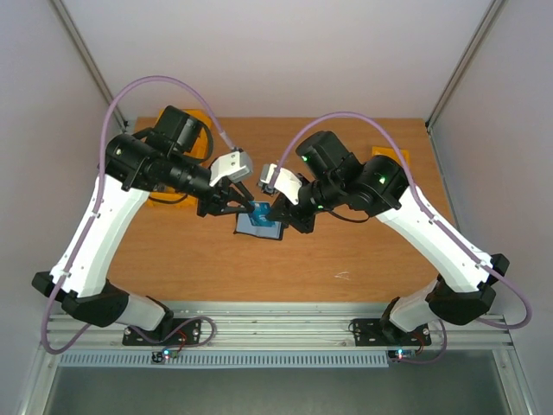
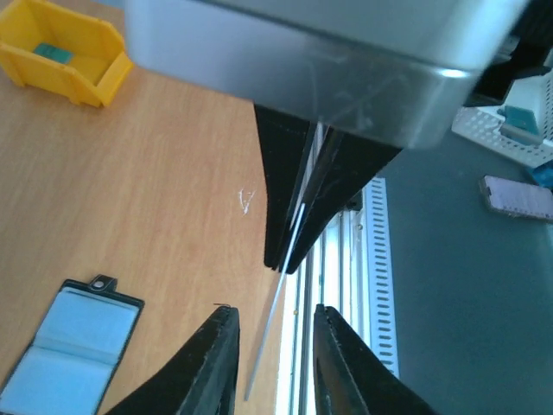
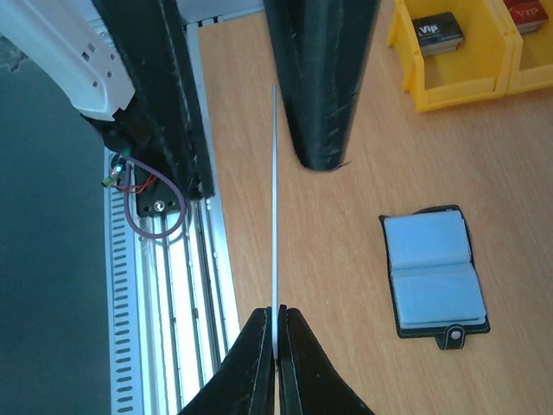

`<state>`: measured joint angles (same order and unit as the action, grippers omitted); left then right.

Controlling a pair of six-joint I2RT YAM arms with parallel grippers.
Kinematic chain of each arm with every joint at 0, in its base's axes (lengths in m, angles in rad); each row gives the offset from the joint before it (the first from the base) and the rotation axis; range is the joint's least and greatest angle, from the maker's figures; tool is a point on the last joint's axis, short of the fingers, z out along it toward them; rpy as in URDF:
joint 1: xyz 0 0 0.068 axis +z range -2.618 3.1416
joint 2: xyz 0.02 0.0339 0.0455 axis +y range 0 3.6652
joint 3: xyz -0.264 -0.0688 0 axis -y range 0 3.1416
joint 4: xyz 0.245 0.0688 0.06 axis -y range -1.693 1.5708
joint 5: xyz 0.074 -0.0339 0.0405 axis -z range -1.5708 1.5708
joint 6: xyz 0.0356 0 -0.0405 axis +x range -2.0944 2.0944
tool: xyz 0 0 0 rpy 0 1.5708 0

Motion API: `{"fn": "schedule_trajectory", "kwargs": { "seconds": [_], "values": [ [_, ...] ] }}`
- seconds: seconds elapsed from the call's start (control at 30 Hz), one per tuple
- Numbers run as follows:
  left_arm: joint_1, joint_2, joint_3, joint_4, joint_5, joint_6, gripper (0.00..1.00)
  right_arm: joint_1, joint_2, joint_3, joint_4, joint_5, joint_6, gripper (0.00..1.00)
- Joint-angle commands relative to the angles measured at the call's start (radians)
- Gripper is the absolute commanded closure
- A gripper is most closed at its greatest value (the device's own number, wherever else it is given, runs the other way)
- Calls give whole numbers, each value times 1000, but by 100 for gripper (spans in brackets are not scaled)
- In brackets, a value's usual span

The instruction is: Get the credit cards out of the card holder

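Credit card [image 3: 275,216] is out, held edge-on above the card holder [image 3: 432,268] lying open on the counter [image 3: 328,285]. My right tool [image 3: 276,316] pinches one end; left tool [image 2: 272,316] stands spread around the other. My worry: a lopsided squeeze twists the card loose.

card holder [image 2: 73,346] slightly off-frame in the left wrist view only

White lettering "Vip" stands on the dark rectangular plastic card [image 3: 436,35] lying in the yellow plastic bin [image 3: 458,97] at the far side of the worktop, seen from the right wrist; the red plastic card [image 3: 529,12] in the neighbouring yellow bin [image 3: 531,82] bears white letters cut off by the picture's edge, seemingly "Vi"; elsewhere no writing is legible.
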<state>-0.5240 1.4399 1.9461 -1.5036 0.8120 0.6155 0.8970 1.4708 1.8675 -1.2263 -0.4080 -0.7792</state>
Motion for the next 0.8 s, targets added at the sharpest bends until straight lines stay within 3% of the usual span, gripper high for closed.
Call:
{"fn": "schedule_trajectory", "kwargs": {
  "seconds": [0.0, 0.1, 0.2, 0.27, 0.4, 0.53, 0.57, 0.63, 0.7, 0.77],
  "values": [
    [-13, -5, 31, -45, 65, 40, 83, 11, -2, 43, 8, 10, 0, 99],
    [-13, -12, 43, -46, 37, 61, 94, 11, -12, 45, 14, 19, 9, 99],
    [-13, -13, 37, -39, 10, 59, 84, 11, -19, 46, 21, 20, 9, 99],
    [-14, -12, 33, -21, 1, 40, 83, 11, -16, 51, 21, 19, 10, 99],
    [-14, -13, 39, 15, 27, -31, 99, 11, -17, 60, 26, 7, 22, 99],
    [-14, -26, 33, 34, 20, -57, 100, 10, -48, 27, 76, 15, 30, 98],
    [-13, -32, 34, 57, 3, -82, 100, 9, -58, 14, 94, 21, 33, 91],
    [-9, -40, 51, 104, -24, -159, 100, 6, -78, -19, 132, 46, 50, 65],
    [9, -43, 80, 154, -50, -233, 100, -9, -109, -59, 183, 75, 77, 45],
    [46, -47, 107, 224, -65, -342, 100, -35, -144, -101, 259, 99, 122, 31]
  ]
}}
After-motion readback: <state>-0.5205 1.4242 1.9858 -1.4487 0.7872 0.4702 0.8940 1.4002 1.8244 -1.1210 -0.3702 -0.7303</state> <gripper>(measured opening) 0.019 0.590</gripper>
